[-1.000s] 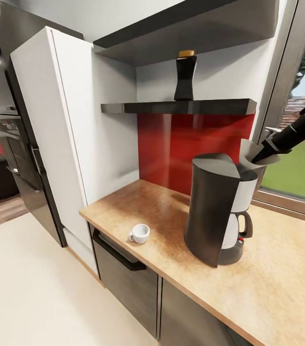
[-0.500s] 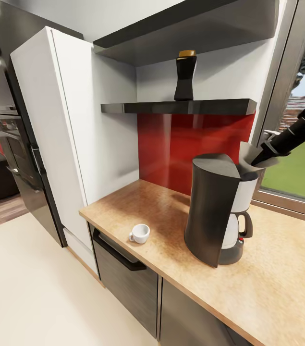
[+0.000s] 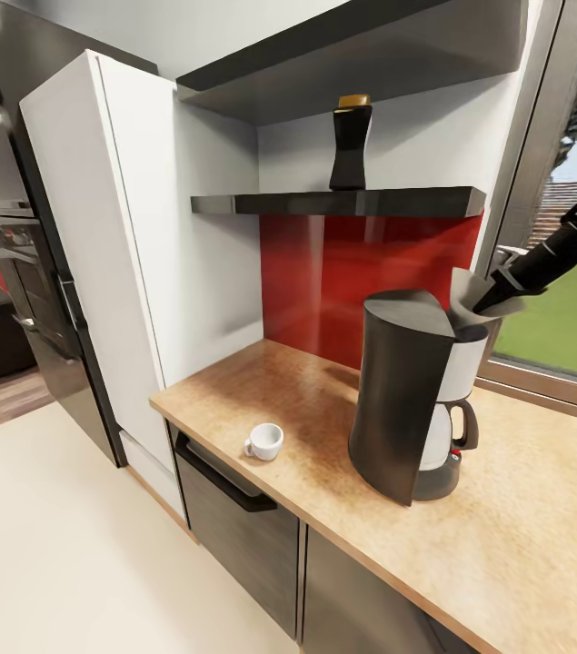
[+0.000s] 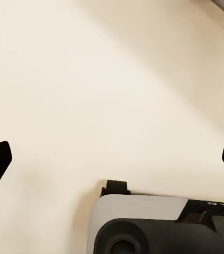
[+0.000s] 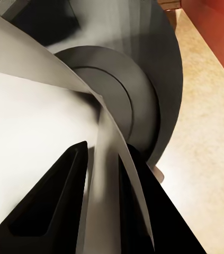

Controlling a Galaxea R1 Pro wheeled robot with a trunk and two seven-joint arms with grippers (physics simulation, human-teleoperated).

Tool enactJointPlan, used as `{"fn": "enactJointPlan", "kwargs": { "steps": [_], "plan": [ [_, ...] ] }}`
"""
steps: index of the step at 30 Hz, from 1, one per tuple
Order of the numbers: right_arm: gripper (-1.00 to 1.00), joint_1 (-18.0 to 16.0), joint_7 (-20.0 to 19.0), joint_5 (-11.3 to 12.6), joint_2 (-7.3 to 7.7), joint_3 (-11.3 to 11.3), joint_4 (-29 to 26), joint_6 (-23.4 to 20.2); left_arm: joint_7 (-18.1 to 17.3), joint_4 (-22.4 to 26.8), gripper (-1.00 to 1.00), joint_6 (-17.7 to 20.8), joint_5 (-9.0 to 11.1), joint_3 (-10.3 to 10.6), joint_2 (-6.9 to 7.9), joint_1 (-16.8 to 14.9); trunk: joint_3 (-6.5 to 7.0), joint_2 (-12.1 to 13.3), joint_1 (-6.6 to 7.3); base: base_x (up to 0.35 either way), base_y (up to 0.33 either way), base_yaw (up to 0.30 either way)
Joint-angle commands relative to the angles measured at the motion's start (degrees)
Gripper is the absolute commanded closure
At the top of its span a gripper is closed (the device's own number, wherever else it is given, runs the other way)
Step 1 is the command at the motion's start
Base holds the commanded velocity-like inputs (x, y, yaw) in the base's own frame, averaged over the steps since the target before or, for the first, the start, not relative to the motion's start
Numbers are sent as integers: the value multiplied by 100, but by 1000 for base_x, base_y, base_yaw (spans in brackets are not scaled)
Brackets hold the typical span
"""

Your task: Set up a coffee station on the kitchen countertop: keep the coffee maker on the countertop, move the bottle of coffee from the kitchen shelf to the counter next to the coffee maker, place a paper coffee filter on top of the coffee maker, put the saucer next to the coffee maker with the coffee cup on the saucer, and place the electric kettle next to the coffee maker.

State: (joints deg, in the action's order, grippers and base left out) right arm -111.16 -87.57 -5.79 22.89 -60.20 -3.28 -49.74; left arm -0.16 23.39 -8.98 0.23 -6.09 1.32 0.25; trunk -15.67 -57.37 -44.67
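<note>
The coffee maker stands on the kitchen countertop. My right gripper is shut on the paper coffee filter, holding it tilted right over the machine's top. In the right wrist view the fingers pinch the filter's wall above the round top. The bottle of coffee stands on the kitchen shelf. Near the counter's front edge sits the coffee cup. My left gripper hangs open over the floor. The saucer and the electric kettle are out of view.
A tall white cabinet bounds the counter at the left, with a dark oven unit beyond it. A dark overhead unit hangs above the shelf. A window lies behind my right arm. Cream floor spreads at the left.
My right gripper has carried the filter slightly down and to the left, closer onto the coffee maker's top. Nothing else has moved.
</note>
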Motion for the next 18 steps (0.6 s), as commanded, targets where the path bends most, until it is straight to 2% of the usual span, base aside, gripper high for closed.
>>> {"fn": "enactJointPlan", "kwargs": {
  "steps": [1,18],
  "plan": [
    [100,-2,-41,-60,1,26,-17,-79,-2,8,-100,-7,2,-11,-1,2,-6,-4,-1,0,0,0],
    [100,95,-41,-62,-80,26,-21,-79,-2,10,-100,-8,3,-10,-5,2,-6,-4,-1,0,0,0]
  ]
}}
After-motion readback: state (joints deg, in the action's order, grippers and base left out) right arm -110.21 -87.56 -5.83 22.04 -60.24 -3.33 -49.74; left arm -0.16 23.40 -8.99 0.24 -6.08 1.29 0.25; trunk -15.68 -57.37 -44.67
